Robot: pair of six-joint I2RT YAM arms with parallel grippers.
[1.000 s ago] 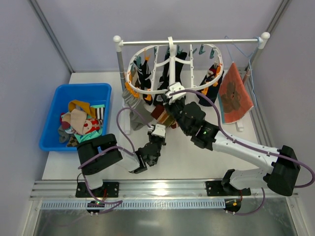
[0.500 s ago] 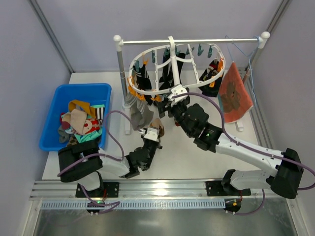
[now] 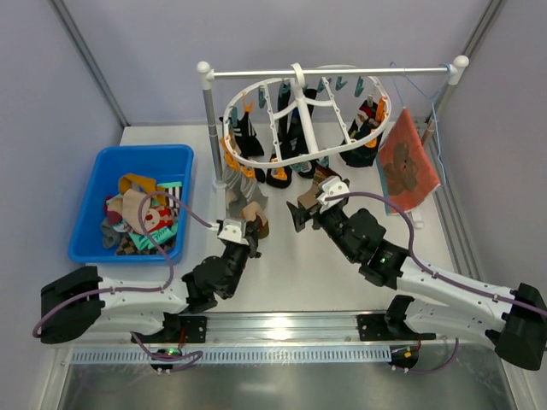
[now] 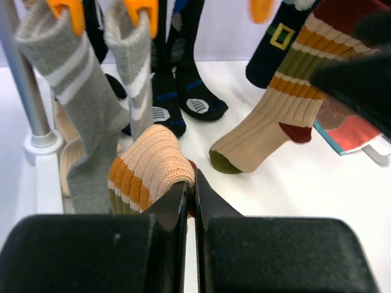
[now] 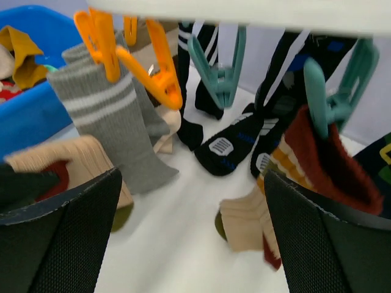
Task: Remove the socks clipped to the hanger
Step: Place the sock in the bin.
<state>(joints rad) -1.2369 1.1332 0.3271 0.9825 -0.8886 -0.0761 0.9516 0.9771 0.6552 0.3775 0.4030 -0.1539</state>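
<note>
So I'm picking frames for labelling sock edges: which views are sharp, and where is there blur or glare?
Top external: sharp, evenly lit, soft shadows only. Left wrist: the beige striped sock pinched in the left hand is crisp; a dark smear blurs the upper right corner. Right wrist: soft throughout, the grey sock fuzzy-edged, the hanger rim blown out white.

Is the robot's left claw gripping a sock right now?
Yes, the left gripper is shut, its fingertips pinching a beige striped sock in the left wrist view.
</note>
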